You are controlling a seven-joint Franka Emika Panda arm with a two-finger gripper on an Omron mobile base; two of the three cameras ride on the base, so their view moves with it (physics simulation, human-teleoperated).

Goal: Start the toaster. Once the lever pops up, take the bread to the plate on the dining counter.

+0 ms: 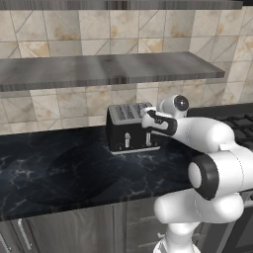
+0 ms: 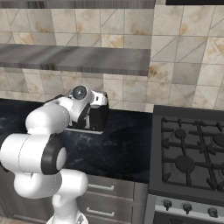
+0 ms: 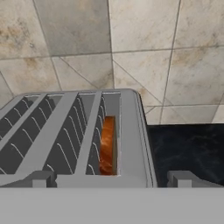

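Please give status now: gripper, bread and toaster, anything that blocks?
Gripper open, empty, above toaster. Bread sits down in rightmost slot. No obstacle at the slot.

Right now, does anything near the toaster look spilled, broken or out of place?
Nothing stands out. The boxy black toaster with a grey metal top sits upright on the black marble worktop, and the orange-brown bread slice stands straight in the slot nearest its right edge in the hand view.

Bread [image 3: 107, 144] mostly sunk in slot; toaster [image 3: 127, 135] cut by left edge, right end in view.
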